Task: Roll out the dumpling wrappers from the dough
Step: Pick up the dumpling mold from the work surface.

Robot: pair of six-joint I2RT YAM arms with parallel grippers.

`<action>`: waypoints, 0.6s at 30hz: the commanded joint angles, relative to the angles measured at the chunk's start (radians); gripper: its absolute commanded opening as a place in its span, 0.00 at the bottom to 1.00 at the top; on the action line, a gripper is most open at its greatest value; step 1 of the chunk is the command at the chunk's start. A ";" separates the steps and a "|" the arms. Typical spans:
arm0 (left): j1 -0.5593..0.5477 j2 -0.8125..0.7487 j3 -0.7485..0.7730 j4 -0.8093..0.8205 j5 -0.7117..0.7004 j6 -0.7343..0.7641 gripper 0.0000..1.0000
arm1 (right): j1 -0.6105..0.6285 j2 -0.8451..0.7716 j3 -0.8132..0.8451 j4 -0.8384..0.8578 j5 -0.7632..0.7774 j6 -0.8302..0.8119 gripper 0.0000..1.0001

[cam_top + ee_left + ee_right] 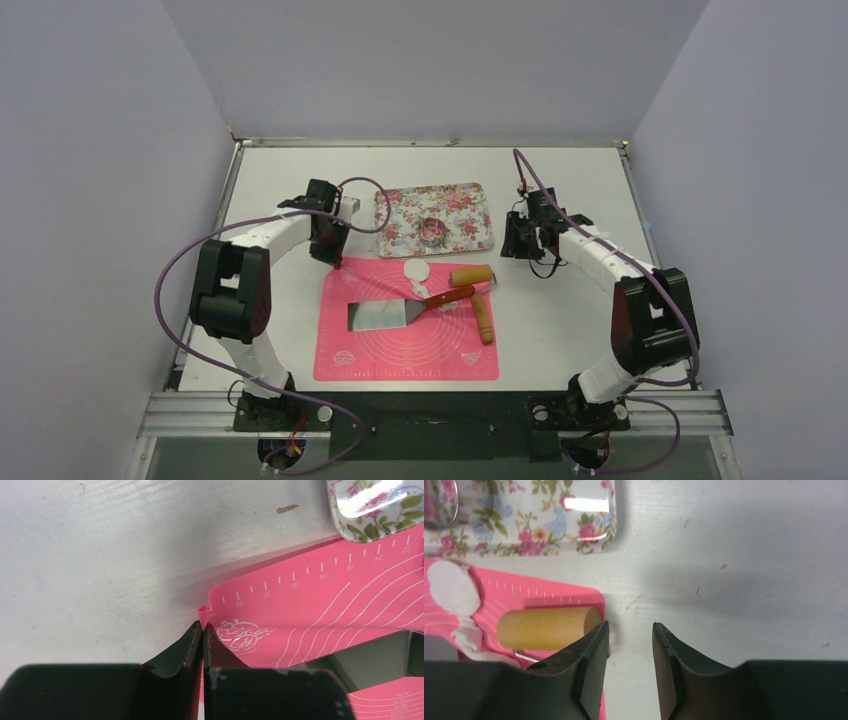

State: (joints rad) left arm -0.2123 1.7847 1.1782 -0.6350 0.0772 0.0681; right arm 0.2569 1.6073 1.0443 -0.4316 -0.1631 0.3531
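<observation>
The left gripper [202, 626] is pressed together on the pink mat [320, 605], pinching its far left corner, which is curled up off the desk [100, 555]. Mid-desk, the dumpling wrapper [416, 271] lies near the mat's far edge, with ragged dough [468, 636] just beside it. The right gripper [630, 630] hangs spread and empty beside the roller [546, 627].

Robot lab cell, plain grey walls [90, 150], aluminium frame [430, 412]

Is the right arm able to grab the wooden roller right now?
Probably yes. The right gripper is open and empty, just beside the end of the wooden roller, with nothing blocking the way.
</observation>
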 commanded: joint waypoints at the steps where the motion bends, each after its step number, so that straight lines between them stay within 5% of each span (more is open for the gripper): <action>1: 0.010 0.005 -0.013 0.019 -0.053 0.001 0.00 | 0.008 -0.125 -0.080 -0.018 -0.106 -0.027 0.37; 4: 0.030 -0.011 -0.016 0.025 -0.062 -0.009 0.06 | 0.024 -0.220 -0.097 -0.056 -0.117 -0.074 0.48; 7: 0.067 -0.040 0.012 0.016 -0.027 0.008 0.16 | 0.059 -0.364 -0.061 -0.044 -0.126 -0.150 0.75; 9: 0.081 -0.049 0.028 0.004 -0.012 0.022 0.18 | 0.113 -0.416 -0.028 -0.049 -0.139 -0.252 0.85; 18: 0.115 -0.126 0.050 -0.005 0.045 0.014 0.25 | 0.470 -0.314 0.131 -0.393 -0.282 -0.947 0.93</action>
State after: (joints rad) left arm -0.1089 1.7451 1.1732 -0.6441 0.0746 0.0841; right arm 0.6399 1.1862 1.1149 -0.6033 -0.3946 -0.2417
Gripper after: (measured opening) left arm 0.249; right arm 0.921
